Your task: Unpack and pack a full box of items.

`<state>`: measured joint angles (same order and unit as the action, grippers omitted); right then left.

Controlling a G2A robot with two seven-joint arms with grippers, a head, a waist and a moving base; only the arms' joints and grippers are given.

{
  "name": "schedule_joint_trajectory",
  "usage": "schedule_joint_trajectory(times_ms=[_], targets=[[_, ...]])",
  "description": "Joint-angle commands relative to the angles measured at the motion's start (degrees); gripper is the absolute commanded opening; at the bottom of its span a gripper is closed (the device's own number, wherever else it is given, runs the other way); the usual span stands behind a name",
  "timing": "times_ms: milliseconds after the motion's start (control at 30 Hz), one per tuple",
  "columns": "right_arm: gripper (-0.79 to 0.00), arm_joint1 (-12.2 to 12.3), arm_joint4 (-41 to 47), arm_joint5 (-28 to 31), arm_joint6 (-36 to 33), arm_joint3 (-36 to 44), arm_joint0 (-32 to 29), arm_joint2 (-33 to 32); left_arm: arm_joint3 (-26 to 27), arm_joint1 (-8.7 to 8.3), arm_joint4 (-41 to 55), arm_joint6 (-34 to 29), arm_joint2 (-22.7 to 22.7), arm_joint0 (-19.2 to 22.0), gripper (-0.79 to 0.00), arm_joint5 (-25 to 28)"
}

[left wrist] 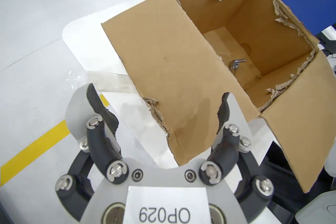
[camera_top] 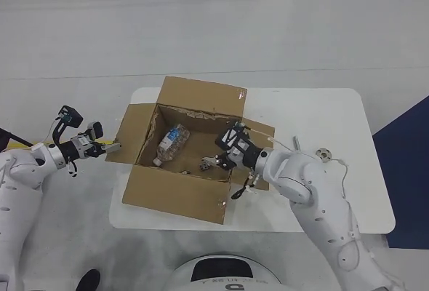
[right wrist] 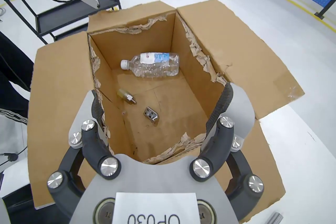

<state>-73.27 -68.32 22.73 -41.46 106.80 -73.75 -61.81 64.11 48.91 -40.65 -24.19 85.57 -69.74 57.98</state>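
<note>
The clear plastic water bottle with a white cap lies on its side on the floor of the open brown cardboard box, against the wall on the left-arm side. In the top view its long axis runs slantwise, cap toward the robot and base toward the far wall. It looks empty and lightly crumpled, with a blue and white label on its body.

The right claw hangs over the box rim on its own side, spread wide and holding nothing. The bottle is down and across the floor from it. The claw's gap seems to run along the bottle's length, so a wrist turn is likely needed.

The left claw is also wide open and empty, outside the box with the spread flap between it and the bottle. The right arm looks better placed.

A small metal cylinder and a small metal bracket lie nearer the right claw
</note>
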Motion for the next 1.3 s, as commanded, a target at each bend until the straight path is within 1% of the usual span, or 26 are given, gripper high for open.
schedule_joint_trajectory(times_ms=[0, 100, 200, 267, 300, 333, 367, 433, 567, 733, 833, 900, 933, 1200, 1233, 1267], targets=[[0.000, -1.0, -2.7, -5.0, -8.3, -2.4, 5.3, 5.6, 0.0, 0.00, 0.0, 0.0, 0.0, 0.0, 0.000, 0.0], [0.000, -3.1, -1.2, -10.9, -15.1, -8.1, 12.3, 11.8, 0.0, 0.00, 0.0, 0.0, 0.0, 0.0, 0.000, 0.0], [0.000, -5.0, 1.4, -14.0, -19.3, -13.9, 17.8, 16.4, 0.0, 0.00, 0.0, 0.0, 0.0, 0.0, 0.000, 0.0], [-0.077, -6.1, 3.5, -14.7, -21.6, -17.5, 20.7, 18.4, 0.0, 0.00, 0.0, 0.0, 0.0, 0.0, 0.000, 0.0], [-0.157, -6.6, 4.8, -14.6, -22.3, -19.1, 21.9, 19.4, 0.0, 0.00, 0.0, 0.0, 0.0, 0.0, 0.000, 0.0], [-0.209, -7.1, 6.1, -14.3, -23.1, -20.7, 23.0, 20.4, 0.0, 0.00, 0.0, 0.0, 0.0, 0.0, 0.000, 0.0], [-0.283, -7.6, 7.0, -14.5, -23.7, -22.5, 24.3, 21.2, 0.0, 0.00, 0.0, 0.0, 0.0, 0.0, 0.000, 0.0], [-0.394, -8.8, 8.9, -15.7, -25.1, -26.2, 26.4, 23.2, 0.0, 0.00, 0.0, 0.0, 0.0, 0.0, 0.000, 0.0], [-0.416, -11.1, 12.9, -15.1, -26.2, -32.9, 30.3, 26.6, 0.0, 0.00, 0.0, 0.0, 0.0, 0.0, 0.000, 0.0], [-0.428, -13.8, 15.7, -14.8, -27.6, -41.4, 33.8, 30.2, 0.0, 0.00, 0.0, 0.0, 0.0, 0.0, 0.000, 0.0], [-0.428, -15.1, 17.0, -14.4, -27.5, -45.2, 35.2, 31.6, 0.0, 0.00, 0.0, 0.0, 0.0, 0.0, 0.000, 0.0], [-0.406, -15.9, 17.5, -14.0, -27.8, -47.5, 36.0, 32.3, 0.0, 0.00, 0.0, 0.0, 0.0, 0.0, 0.000, 0.0], [-0.409, -16.2, 17.7, -13.9, -27.9, -48.4, 36.4, 32.6, 0.0, 0.00, 0.0, 0.0, 0.0, 0.0, 0.000, 0.0], [-0.449, -18.5, 19.5, -11.8, -28.8, -56.1, 38.3, 34.5, 0.0, 0.00, 0.0, 0.0, 0.0, 0.0, 0.000, 0.0], [-0.486, -18.8, 19.7, -11.5, -28.7, -57.0, 38.5, 34.6, 0.0, 0.00, 0.0, 0.0, 0.0, 0.0, 0.000, 0.0], [-0.502, -19.0, 19.7, -11.3, -28.5, -57.8, 38.7, 34.8, 0.0, 0.00, 0.0, 0.0, 0.0, 0.0, 0.000, 0.0]])
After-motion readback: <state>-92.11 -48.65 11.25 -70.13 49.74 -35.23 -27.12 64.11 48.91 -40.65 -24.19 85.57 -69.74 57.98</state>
